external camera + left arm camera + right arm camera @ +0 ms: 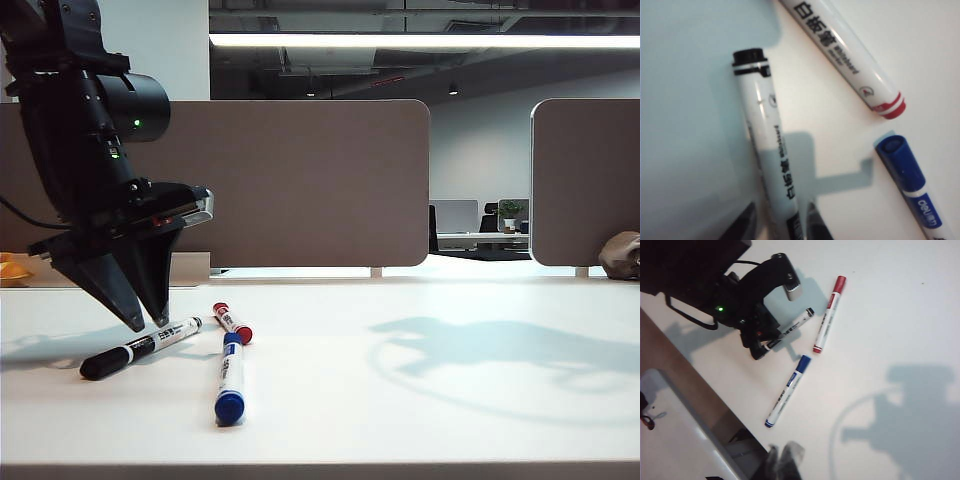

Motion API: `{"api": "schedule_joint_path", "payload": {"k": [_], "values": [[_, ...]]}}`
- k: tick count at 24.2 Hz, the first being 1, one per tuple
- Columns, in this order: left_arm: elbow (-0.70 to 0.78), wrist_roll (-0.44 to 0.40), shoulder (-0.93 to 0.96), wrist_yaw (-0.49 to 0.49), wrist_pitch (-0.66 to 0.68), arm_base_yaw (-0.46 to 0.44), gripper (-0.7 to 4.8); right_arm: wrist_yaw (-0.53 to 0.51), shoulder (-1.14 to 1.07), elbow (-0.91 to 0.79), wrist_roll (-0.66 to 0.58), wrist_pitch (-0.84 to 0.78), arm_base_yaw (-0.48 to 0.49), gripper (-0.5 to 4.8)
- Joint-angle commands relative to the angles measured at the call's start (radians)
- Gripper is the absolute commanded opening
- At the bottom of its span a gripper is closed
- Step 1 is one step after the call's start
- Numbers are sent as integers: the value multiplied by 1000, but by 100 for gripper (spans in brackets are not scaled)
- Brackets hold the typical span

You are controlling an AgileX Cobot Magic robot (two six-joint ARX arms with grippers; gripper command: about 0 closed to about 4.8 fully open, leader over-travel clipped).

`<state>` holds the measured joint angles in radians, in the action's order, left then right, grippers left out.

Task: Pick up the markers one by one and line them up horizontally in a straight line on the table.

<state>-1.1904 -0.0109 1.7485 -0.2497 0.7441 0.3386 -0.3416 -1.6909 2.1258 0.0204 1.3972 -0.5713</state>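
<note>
The red marker (840, 52) carries the Chinese characters 白板笔 with small Latin print beside them. The black marker (770, 155) bears the same characters. The blue marker (912, 187) reads "deli".

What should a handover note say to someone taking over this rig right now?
Left gripper: low over the black marker, fingers astride it; grip unclear.
Right gripper: shut, empty, raised over the table.
Red marker, blue marker and black all lie on the table, near ends clustered, each at a different angle.
Done: no line yet.
Left: set all three in one horizontal row.
</note>
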Motion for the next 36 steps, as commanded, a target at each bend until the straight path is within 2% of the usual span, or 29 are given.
{"api": "schedule_joint_path", "payload": {"k": [1,27,29,34,36], "values": [[-4,-7,-1,4,-1,-1,119,-27,9,3,3,-10,-1,65],[-4,5,52,11,-29,-1,114,-38,9,3,2,-11,-1,63],[-4,7,57,19,-31,-1,106,-46,9,3,2,-11,-1,63],[-4,13,61,33,-38,-1,18,-47,9,3,0,-11,-1,63],[-5,23,61,40,-44,-1,18,-47,9,3,-24,-11,-1,63]]}}
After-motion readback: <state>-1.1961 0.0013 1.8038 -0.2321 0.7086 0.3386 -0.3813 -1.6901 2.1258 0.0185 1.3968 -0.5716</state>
